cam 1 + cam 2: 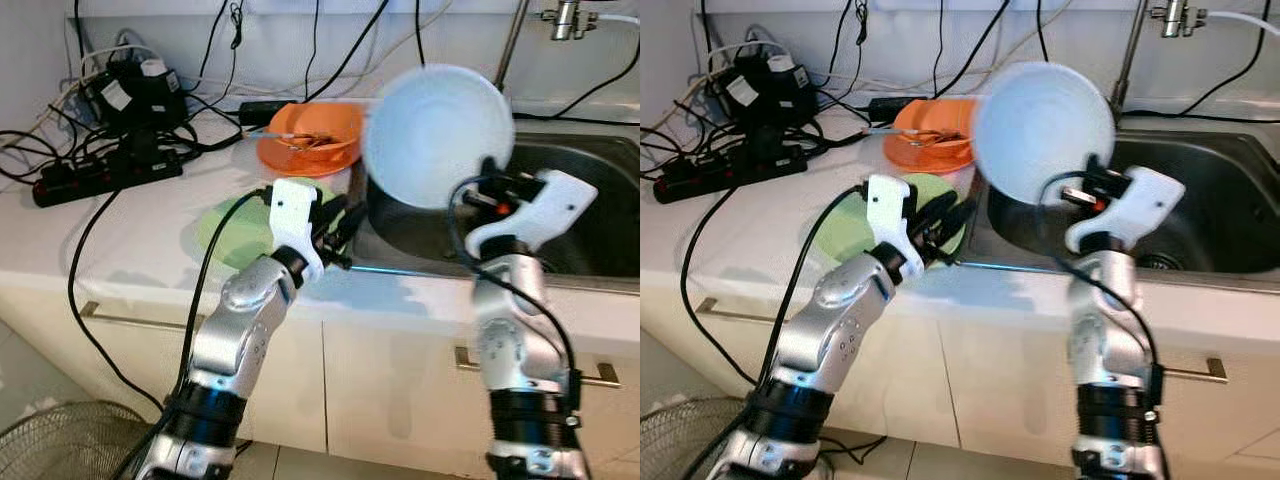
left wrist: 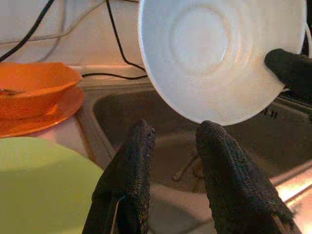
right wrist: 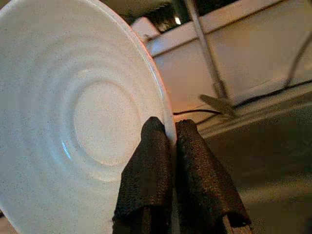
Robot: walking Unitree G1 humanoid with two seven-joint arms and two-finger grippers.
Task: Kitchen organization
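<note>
While the right gripper [image 3: 163, 146] is pinching the rim of a white plate [image 1: 438, 135] and holding it tilted above the left part of the sink [image 1: 590, 215], the kitchen tidy-up is looking only partly done. Its two black fingers are pressing together on the plate's edge, one on each face. On the counter [image 1: 110, 255] beside the basin, a green plate [image 1: 232, 230] is lying flat, and behind it an orange bowl [image 1: 312, 128] is sitting on an orange plate [image 1: 300, 160], with what may be utensils inside. The left gripper [image 2: 170, 165] is hovering at the counter's edge between green plate and sink, its fingers standing a little apart and gripping nothing. Judging from this, the white plate is mid-transfer and the other dishes are waiting their turn. A power strip [image 1: 105, 172] and a tangle of black cables [image 1: 150, 100] are crowding the counter's left end against the pale wall. A tap [image 1: 565, 18] is rising behind the steel basin, white cupboard doors [image 1: 390, 390] with bar handles are running below, and a wire fan guard [image 1: 60, 445] is showing near the floor.
</note>
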